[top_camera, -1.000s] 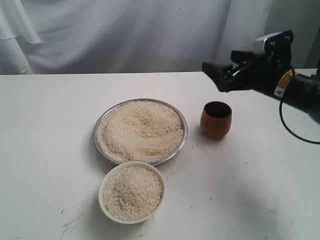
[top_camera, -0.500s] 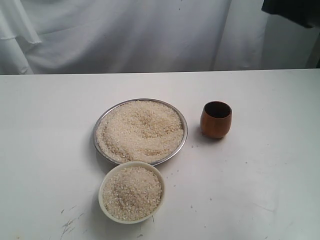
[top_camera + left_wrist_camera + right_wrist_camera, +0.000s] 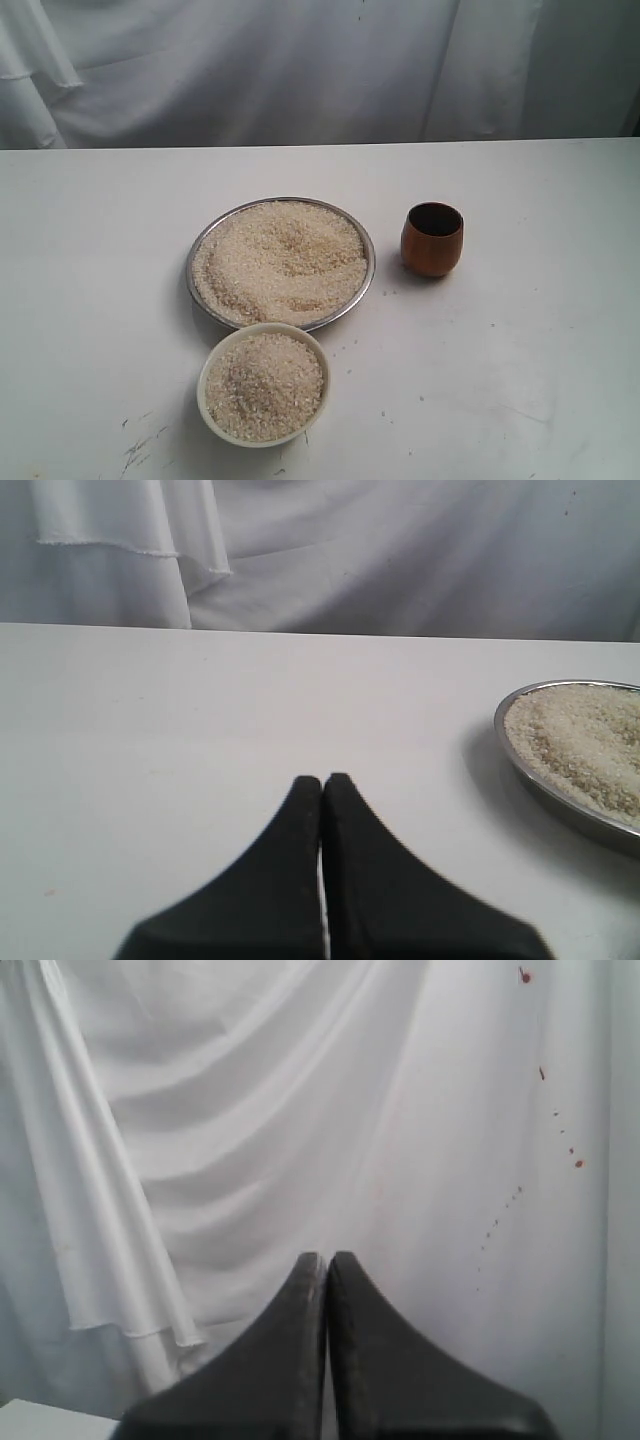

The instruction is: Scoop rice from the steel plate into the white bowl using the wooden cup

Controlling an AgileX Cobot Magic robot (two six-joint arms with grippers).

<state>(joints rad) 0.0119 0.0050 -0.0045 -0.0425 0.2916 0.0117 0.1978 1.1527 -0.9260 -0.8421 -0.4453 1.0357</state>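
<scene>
Presently both sets of jaws are clenched on nothing. The left gripper [image 3: 322, 780] is held well above the table [image 3: 200, 710] away from the steel plate [image 3: 560, 802], and the right gripper [image 3: 326, 1258] faces only the white curtain [image 3: 200, 1110].

The wooden cup [image 3: 432, 240] stands upright and unheld, just beside the plate on the right arm's side. Its dark inside looks empty, though the angle is too shallow to be sure.

The white bowl [image 3: 203, 385] sits close in front of the plate, heaped with rice [image 3: 265, 385]. Judged nearly complete: the bowl has little room left, while the plate holds plenty.
</scene>
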